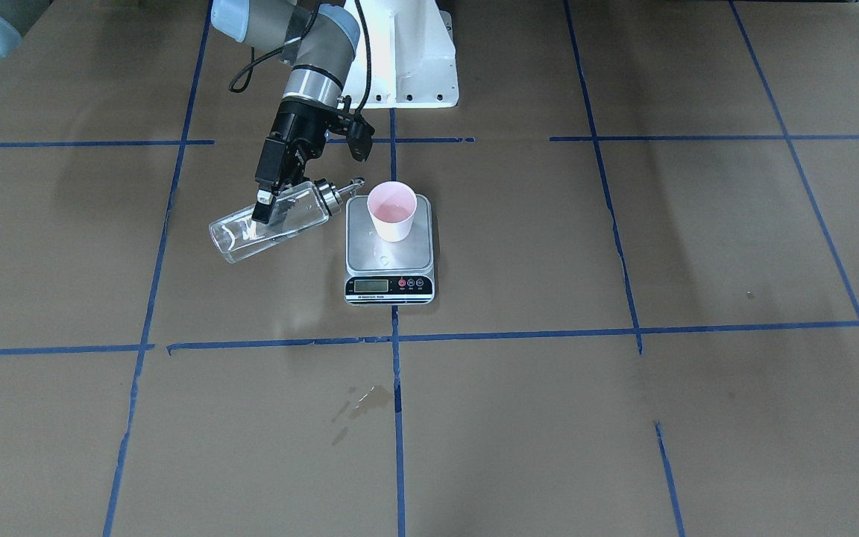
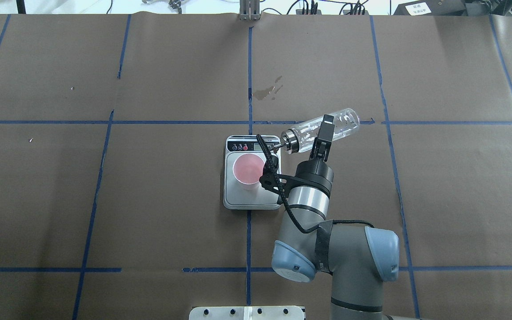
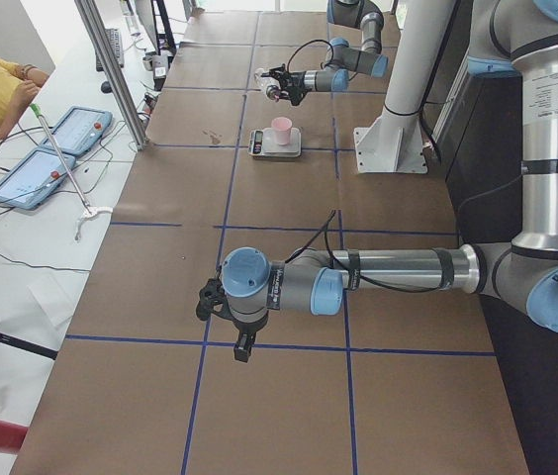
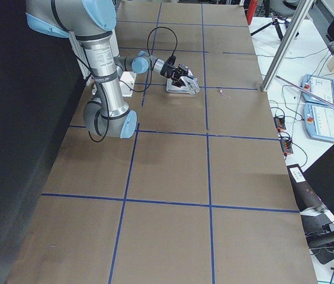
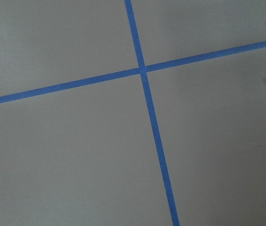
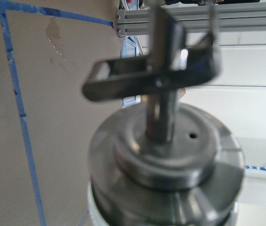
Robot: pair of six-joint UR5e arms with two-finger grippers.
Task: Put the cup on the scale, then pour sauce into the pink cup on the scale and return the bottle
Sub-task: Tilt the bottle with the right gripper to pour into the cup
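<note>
The pink cup (image 1: 392,211) stands upright on the steel scale (image 1: 390,257), near the middle of its platform. My right gripper (image 1: 264,212) is shut on the clear glass bottle (image 1: 273,224) around its middle and holds it above the table, tipped almost flat. The metal spout (image 1: 355,183) points at the cup, its tip just beside the rim. I see no stream. In the overhead view the bottle (image 2: 342,122) is right of the scale (image 2: 238,200) and cup (image 2: 247,171). The right wrist view shows the bottle's metal top (image 6: 166,155) close up. My left gripper (image 3: 242,344) shows only in the exterior left view; I cannot tell its state.
A wet stain (image 1: 366,399) marks the brown paper on the operators' side of the scale. Small drops (image 1: 385,259) lie on the scale's platform. Blue tape lines (image 5: 142,70) divide the table. The left arm hangs over the table's left end, far from the scale.
</note>
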